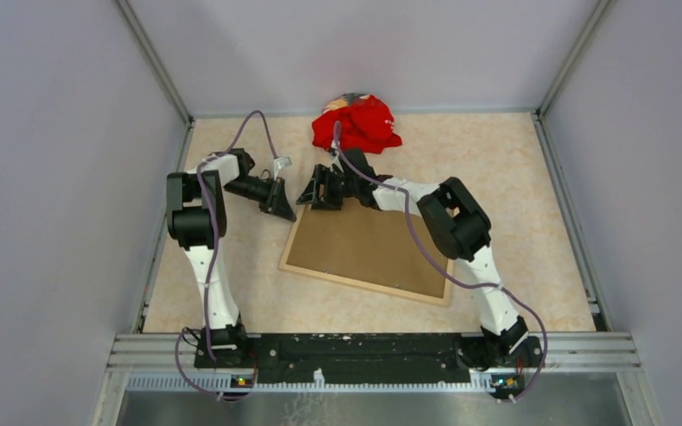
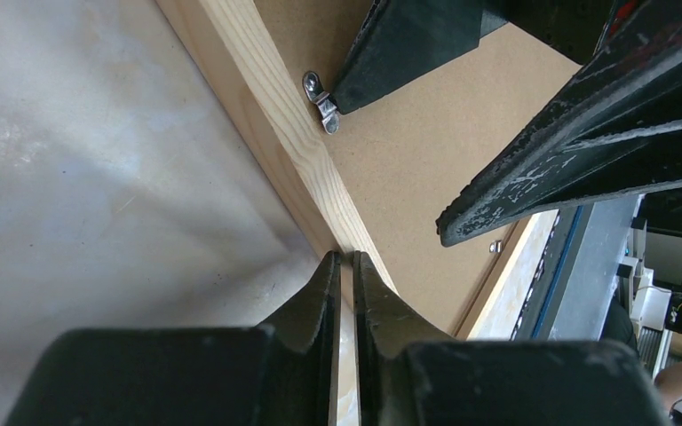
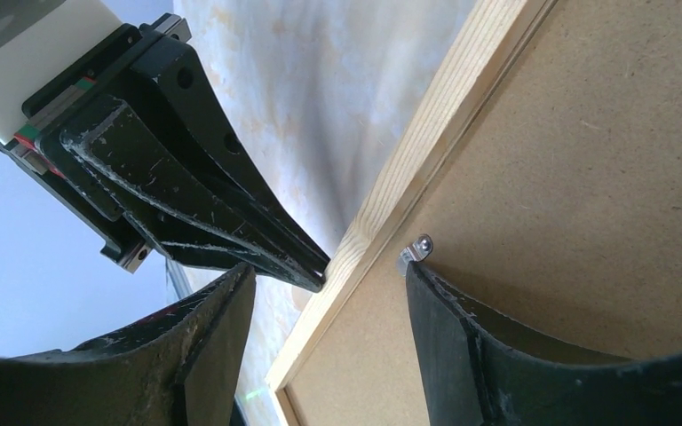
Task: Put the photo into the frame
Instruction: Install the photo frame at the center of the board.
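While its fingers lie pressed almost together, with only a slit between them and nothing seen in it, the left claw [image 2: 344, 266] has its tips against the outer edge of the frame [image 2: 266, 98], about midway along the frame's left side. This looks like bracing, so that the frame does not slide. Just beside it, the right claw [image 3: 327, 271] stands spread across the same rail. One finger is outside the frame and the other is over the board [image 3: 586, 177], its tip touching a small metal clip [image 3: 417, 247] fixed inside the rail. My guess is that the clip is being turned to free the board, which sits in the face-down frame and must come out before the print goes in. The photo shows in none of the views, and whether it lies under the board I cannot tell. The frame rests flat on a pale, mottled tabletop [image 1: 515, 177], a little skewed to its edges. Plain grey walls [image 1: 53, 133] close the tabletop in on three sides. At the foot of the far one, a little apart from the frame, lies a heaped red cloth [image 1: 360, 124].
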